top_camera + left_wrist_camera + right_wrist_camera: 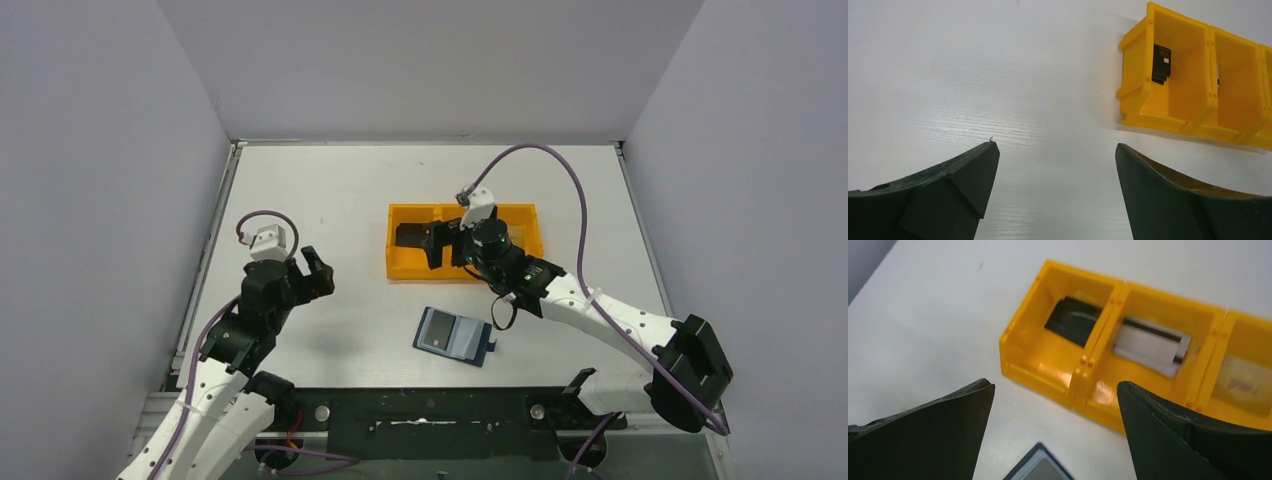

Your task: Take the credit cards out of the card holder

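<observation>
Right pincer (425,243) hangs over the orange plastic tray with three boxes (410,272). Its two black fingers are spread wide, and nothing sits between them. Left pincer (318,270) is spread wide too and holds nothing. It waits over a bare part of the white worktop (320,190), well apart from the tray.

I think the drop-off step is in hand. Several cards lie in the tray, and the right pincer above them is not holding one.

For the next move, the right arm would need to go back to the dark navy-blue folding card holder (455,335). It should look for any card left in the pockets. It would have to pinch only the thin edge of a card and slide it out flat. The left pincer may need to press the holder down so it does not slide.

That card holder lies open and flat on the worktop, between the tray and the arm bases. Its inside is blue-grey, and a small tab sticks out on one side. I cannot tell if a card is in it.

Each box holds at least one card: flat black cards (1073,320) on the left, shiny silver-grey cards (1150,345) leaning in the middle, and a gold-tan card (1243,385) on the right.
</observation>
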Available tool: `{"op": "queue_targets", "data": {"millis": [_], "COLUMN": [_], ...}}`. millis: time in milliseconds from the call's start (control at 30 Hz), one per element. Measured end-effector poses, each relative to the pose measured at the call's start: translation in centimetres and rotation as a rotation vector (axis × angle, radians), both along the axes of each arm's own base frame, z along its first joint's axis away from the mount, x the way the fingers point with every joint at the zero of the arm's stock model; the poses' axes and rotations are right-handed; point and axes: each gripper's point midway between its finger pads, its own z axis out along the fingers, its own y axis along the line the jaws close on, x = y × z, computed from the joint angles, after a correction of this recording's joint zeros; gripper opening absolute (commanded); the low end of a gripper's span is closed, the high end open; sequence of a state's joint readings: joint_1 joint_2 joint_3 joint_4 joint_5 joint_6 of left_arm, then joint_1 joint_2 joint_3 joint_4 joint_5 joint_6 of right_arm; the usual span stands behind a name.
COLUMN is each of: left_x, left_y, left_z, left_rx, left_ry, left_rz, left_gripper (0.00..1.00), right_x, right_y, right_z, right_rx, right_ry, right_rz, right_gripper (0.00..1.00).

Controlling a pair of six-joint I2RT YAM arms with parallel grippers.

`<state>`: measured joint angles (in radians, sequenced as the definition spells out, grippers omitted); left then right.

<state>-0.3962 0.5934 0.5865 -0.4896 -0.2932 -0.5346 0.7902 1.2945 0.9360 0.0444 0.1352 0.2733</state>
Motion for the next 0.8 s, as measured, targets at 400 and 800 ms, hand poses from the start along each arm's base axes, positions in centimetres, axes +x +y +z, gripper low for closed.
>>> {"op": "queue_targets", "data": {"millis": [400, 800], "left_x": [0.1, 0.1], "left_y": [-1.9, -3.9], "left_z": [-0.9, -2.9], "left_rx": [-0.025, -0.040], "left_ry": [0.045, 0.135], "left_rz": [-0.091, -0.185], "left_gripper": [0.86, 0.85], "right_x": [-10.6, -16.3], "right_y": [-2.7, -0.7], "right_z": [-12.9, -16.0], "right_rx": [0.252, 0.280], "right_ry": [0.515, 0.630], "right_rz": [-0.195, -0.330], "right_gripper": [0.81, 0.58]}}
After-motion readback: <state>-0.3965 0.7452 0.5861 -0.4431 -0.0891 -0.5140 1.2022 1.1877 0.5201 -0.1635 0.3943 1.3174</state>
